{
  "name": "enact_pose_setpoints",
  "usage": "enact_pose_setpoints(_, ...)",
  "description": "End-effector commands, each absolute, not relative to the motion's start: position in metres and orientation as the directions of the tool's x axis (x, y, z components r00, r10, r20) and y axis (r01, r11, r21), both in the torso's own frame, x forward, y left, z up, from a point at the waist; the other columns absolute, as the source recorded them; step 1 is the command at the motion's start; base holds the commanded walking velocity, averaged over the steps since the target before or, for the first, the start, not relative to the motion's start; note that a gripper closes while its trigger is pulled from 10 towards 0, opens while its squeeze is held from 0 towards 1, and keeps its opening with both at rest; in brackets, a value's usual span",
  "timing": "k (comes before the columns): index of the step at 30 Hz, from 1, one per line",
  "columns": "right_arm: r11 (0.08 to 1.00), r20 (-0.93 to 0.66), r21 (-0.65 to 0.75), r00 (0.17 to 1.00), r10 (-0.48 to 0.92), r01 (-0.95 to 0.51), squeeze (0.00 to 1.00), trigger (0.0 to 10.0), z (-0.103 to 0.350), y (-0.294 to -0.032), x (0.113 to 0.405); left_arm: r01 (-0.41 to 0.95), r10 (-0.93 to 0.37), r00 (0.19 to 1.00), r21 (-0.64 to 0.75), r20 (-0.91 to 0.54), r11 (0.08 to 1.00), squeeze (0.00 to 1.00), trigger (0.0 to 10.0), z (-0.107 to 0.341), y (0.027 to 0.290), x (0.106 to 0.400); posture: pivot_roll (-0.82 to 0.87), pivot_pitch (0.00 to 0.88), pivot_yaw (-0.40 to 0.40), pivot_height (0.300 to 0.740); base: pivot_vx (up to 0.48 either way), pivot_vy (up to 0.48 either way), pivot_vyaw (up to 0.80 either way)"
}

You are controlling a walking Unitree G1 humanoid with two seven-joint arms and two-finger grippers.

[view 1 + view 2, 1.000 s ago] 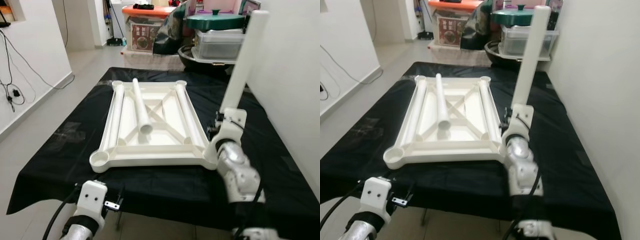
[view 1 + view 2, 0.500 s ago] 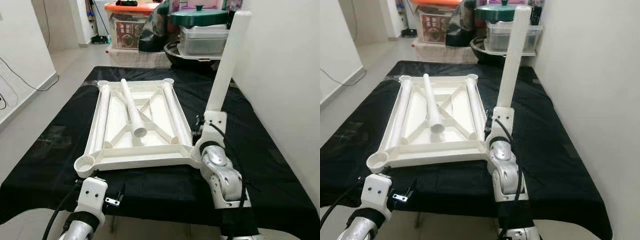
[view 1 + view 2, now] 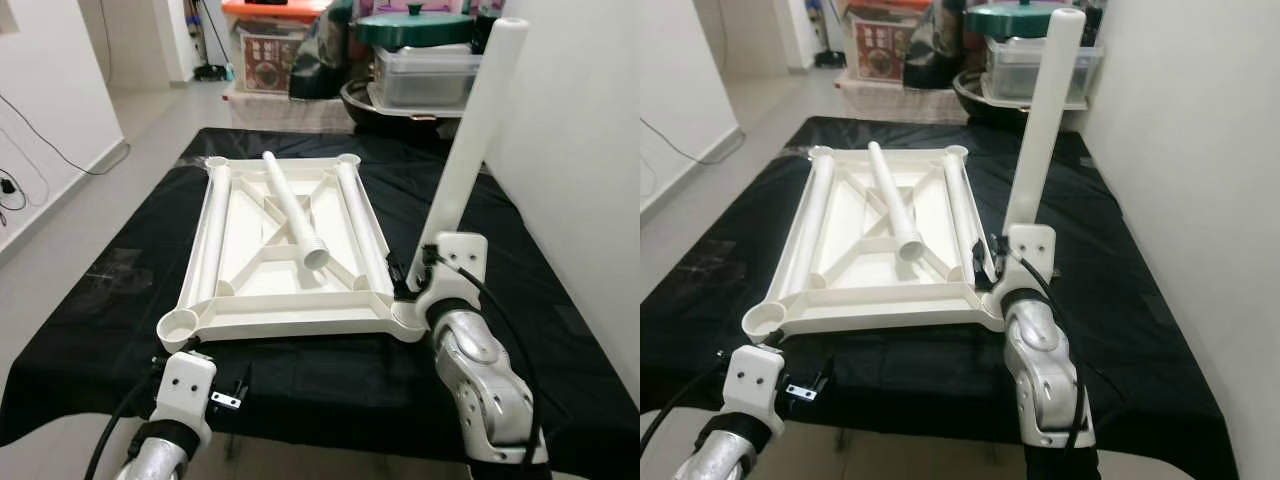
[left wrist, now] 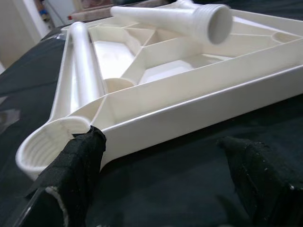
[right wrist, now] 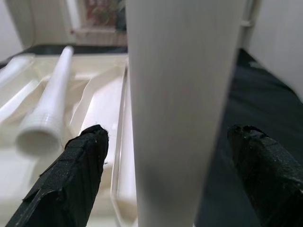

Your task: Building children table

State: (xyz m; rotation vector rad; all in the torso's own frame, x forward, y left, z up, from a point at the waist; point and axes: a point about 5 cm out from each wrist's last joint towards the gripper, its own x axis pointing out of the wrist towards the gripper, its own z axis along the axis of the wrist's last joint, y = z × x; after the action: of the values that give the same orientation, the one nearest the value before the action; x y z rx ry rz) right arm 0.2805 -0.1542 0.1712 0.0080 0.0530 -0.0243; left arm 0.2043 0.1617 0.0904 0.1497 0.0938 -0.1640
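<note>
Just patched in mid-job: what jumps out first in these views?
A white table leg stands nearly upright at the near right corner of the upturned white tabletop, which lies on the black-covered table; the right tool sits around that leg, fingers spread either side. Three more legs lie in the tabletop, one crossing it at a slant. The left tool waits open by the near left corner socket.

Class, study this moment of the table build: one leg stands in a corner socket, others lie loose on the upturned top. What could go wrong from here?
1. The upright leg leans, and the right claw has its fingers spread beside it; it may topple if not fully seated.
2. The loose leg lying across the tabletop could roll if the top is jolted.
3. The left claw sits open at the near socket and could nudge the top.
</note>
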Motion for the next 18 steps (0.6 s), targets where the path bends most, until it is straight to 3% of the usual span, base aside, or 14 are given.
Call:
enact_pose_setpoints(1, 1.000, -0.071, 0.013, 0.998, 0.001, -0.001, 1.00, 10.0, 0.170, -0.155, 0.271, 0.159, -0.145, 0.983, 0.130, -0.114, 0.979, 0.00, 10.0, 0.088, 0.163, 0.202, 0.10, 0.000, -0.063, 0.740, 0.000, 0.000, 0.00)
enact_pose_setpoints(10, 0.998, -0.102, 0.010, 0.993, 0.057, -0.056, 1.00, 10.0, 0.165, -0.160, 0.247, 0.152, -0.138, 0.984, 0.132, -0.112, 0.980, 0.00, 10.0, 0.088, 0.164, 0.203, 0.08, 0.000, -0.061, 0.740, 0.000, 0.000, 0.00)
enact_pose_setpoints(13, 0.980, -0.060, 0.024, 0.978, 0.199, -0.198, 1.00, 10.0, 0.172, -0.146, 0.239, 0.151, -0.138, 0.985, 0.131, -0.106, 0.980, 0.00, 10.0, 0.089, 0.164, 0.205, 0.08, 0.000, -0.057, 0.740, 0.000, 0.000, 0.00)
enact_pose_setpoints(14, 0.948, -0.053, 0.019, 0.946, 0.319, -0.319, 1.00, 10.0, 0.174, -0.135, 0.233, 0.155, -0.142, 0.984, 0.130, -0.105, 0.979, 0.00, 10.0, 0.089, 0.162, 0.206, 0.08, 0.000, -0.055, 0.740, 0.000, 0.000, 0.00)
enact_pose_setpoints(16, 0.948, -0.053, 0.019, 0.946, 0.319, -0.319, 1.00, 10.0, 0.174, -0.135, 0.233, 0.155, -0.142, 0.984, 0.130, -0.105, 0.979, 0.00, 10.0, 0.089, 0.162, 0.206, 0.08, 0.000, -0.055, 0.740, 0.000, 0.000, 0.00)
enact_pose_setpoints(18, 0.885, -0.079, -0.006, 0.883, 0.464, -0.465, 1.00, 10.0, 0.172, -0.125, 0.227, 0.155, -0.143, 0.985, 0.129, -0.102, 0.979, 0.00, 10.0, 0.088, 0.161, 0.207, 0.09, 0.000, -0.060, 0.740, 0.000, 0.000, 0.00)
